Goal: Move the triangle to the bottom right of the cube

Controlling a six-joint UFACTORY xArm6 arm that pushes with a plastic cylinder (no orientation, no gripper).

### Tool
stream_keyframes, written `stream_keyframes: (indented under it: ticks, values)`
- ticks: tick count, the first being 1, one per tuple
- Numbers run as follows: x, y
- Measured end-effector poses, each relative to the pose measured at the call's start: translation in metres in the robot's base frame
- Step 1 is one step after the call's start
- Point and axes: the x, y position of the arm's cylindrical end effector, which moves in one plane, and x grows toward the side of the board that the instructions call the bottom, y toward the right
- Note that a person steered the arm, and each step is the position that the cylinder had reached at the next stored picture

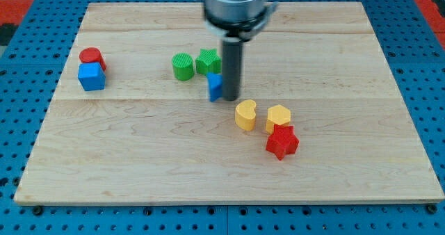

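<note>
A blue cube (92, 77) sits at the view's left, touching a red cylinder (91, 56) just above it. A blue triangle (215, 86) lies near the board's middle, partly hidden by my rod. My tip (230, 98) rests against the triangle's right side. The triangle is far to the right of the cube, at about the same height in the view.
A green cylinder (182, 66) and a green star (206, 60) sit just above and left of the triangle. A yellow heart (245, 114), a yellow hexagon (278, 117) and a red star (281, 142) cluster below and right of my tip. The wooden board (139, 172) lies on a blue pegboard.
</note>
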Motion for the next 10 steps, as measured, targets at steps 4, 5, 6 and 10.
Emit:
stream_keyframes:
  ticks: [4,5,6,10]
  values:
    - [0.005,-0.121]
    - [0.009,-0.072]
    - [0.056,-0.089]
    - [0.005,-0.155]
